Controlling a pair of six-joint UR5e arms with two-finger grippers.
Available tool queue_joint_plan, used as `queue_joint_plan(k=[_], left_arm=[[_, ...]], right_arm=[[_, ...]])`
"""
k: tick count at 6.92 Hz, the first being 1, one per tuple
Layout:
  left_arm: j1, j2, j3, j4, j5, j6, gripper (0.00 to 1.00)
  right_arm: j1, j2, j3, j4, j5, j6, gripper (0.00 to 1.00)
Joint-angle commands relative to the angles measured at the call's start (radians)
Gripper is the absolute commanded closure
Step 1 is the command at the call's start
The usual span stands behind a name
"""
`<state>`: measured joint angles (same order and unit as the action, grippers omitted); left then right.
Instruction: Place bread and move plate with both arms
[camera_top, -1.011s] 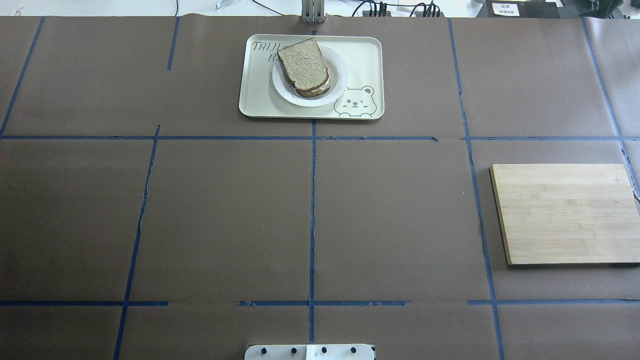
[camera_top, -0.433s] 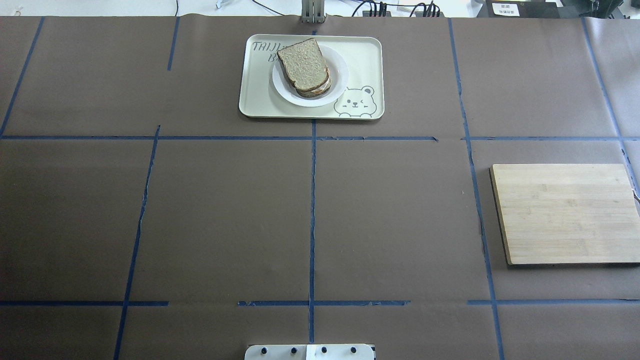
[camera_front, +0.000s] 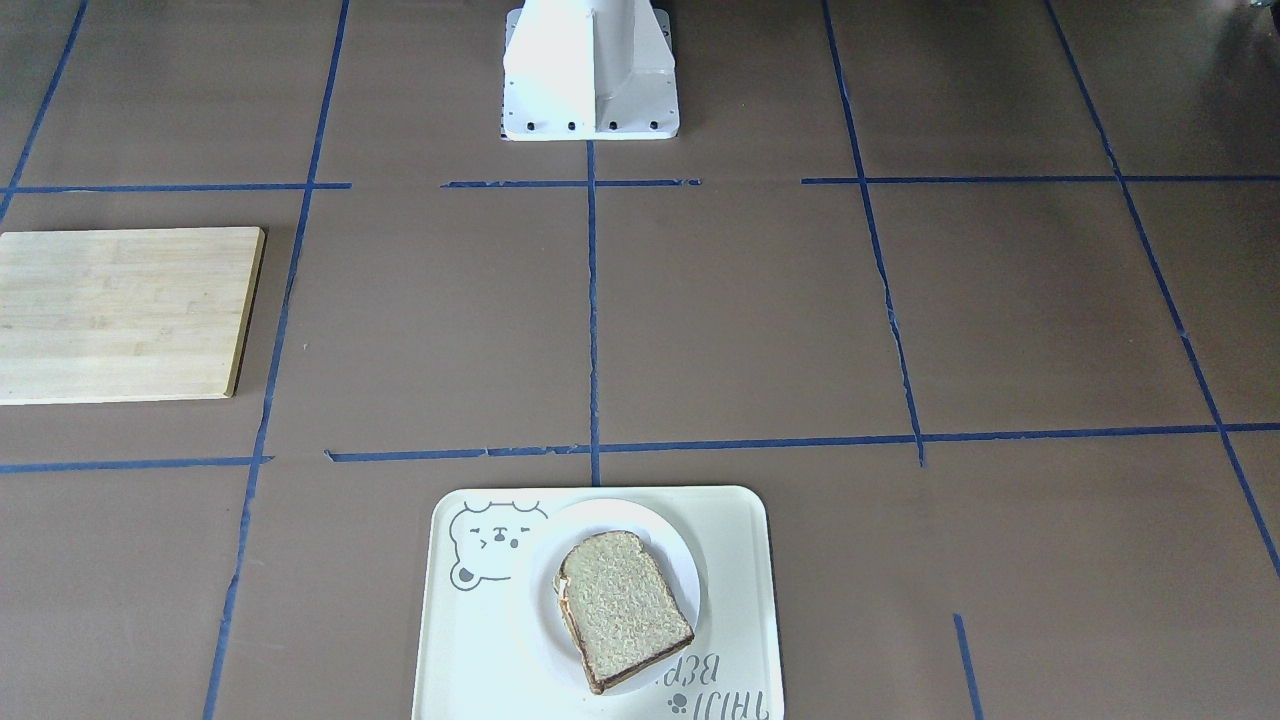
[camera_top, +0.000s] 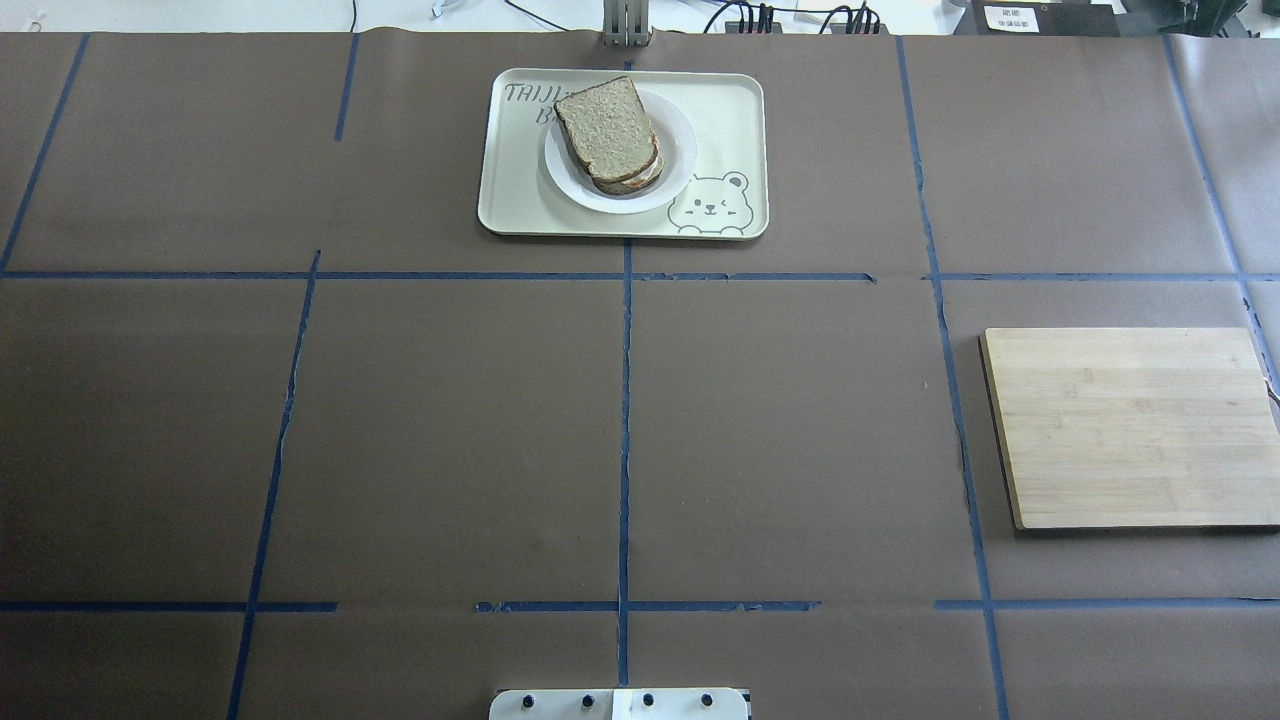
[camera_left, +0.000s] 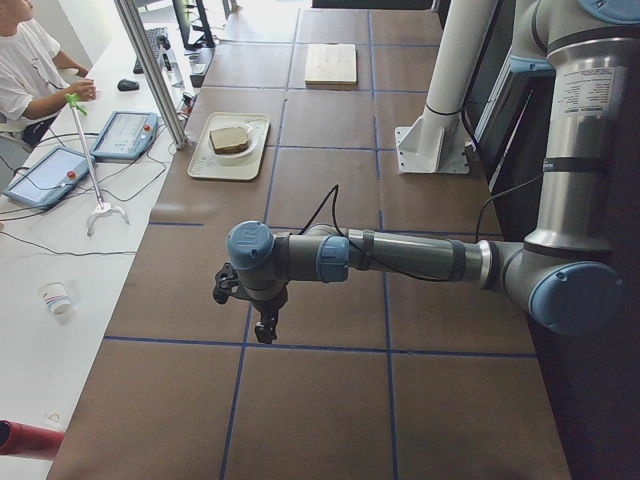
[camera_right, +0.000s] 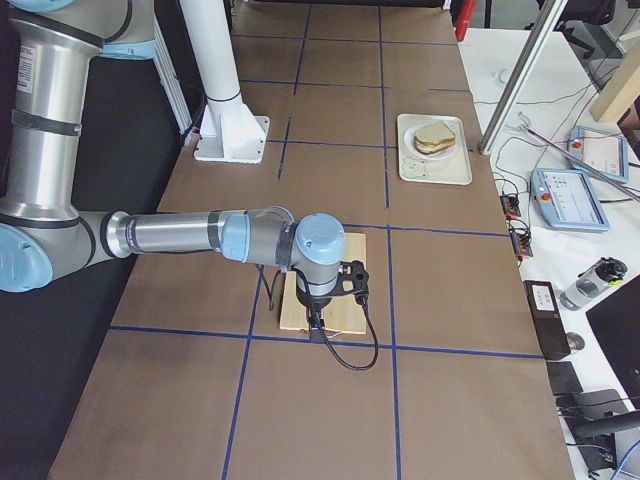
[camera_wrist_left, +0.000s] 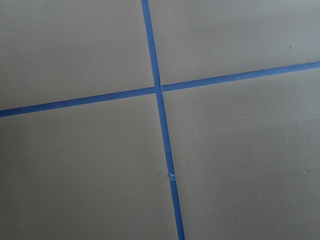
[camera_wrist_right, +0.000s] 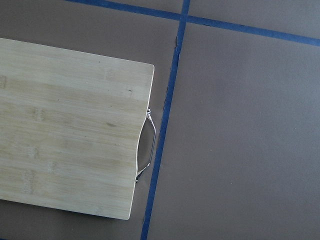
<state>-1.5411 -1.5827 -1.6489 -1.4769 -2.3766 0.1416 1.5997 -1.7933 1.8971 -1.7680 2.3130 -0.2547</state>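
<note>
We see the bread (camera_top: 607, 125) lying flat on top of a second slice (camera_top: 632, 183), crust corner pointing away from the robot. Both rest on the plate (camera_top: 675, 170). The plate sits inside the tray (camera_top: 520, 190), near the tray's middle and touching its floor.

Neither gripper is near the tray. The left gripper (camera_left: 265, 333) hangs well apart from it, off the tray's end on the robot's left and closer to the robot's side. It points down over bare table (camera_left: 330, 400) above a tape cross (camera_wrist_left: 158, 90). Its jaws are wide open, and nothing shows between them.

The right gripper (camera_right: 317, 328) hangs well away from the tray on the robot's right. It points down over the wooden board (camera_top: 1130, 425), which lies nearer the robot than the tray. Its jaws are wide open too; it does not appear to hold anything. Its wrist view looks down on the board's edge with the metal handle (camera_wrist_right: 148, 147).

The white base (camera_front: 590, 70) stands straight across the table from the tray.
</note>
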Motion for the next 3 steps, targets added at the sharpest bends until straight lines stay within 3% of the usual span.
queue_joint_plan(k=[1,3], left_arm=[[-0.005,0.001,-0.011,0.001,-0.003,-0.045,0.00],[-0.017,0.004,-0.009,-0.002,0.002,-0.062,0.00]], right_arm=[[-0.003,0.002,-0.003,0.001,-0.024,0.000,0.00],[-0.003,0.002,-0.010,0.001,-0.027,0.000,0.00]])
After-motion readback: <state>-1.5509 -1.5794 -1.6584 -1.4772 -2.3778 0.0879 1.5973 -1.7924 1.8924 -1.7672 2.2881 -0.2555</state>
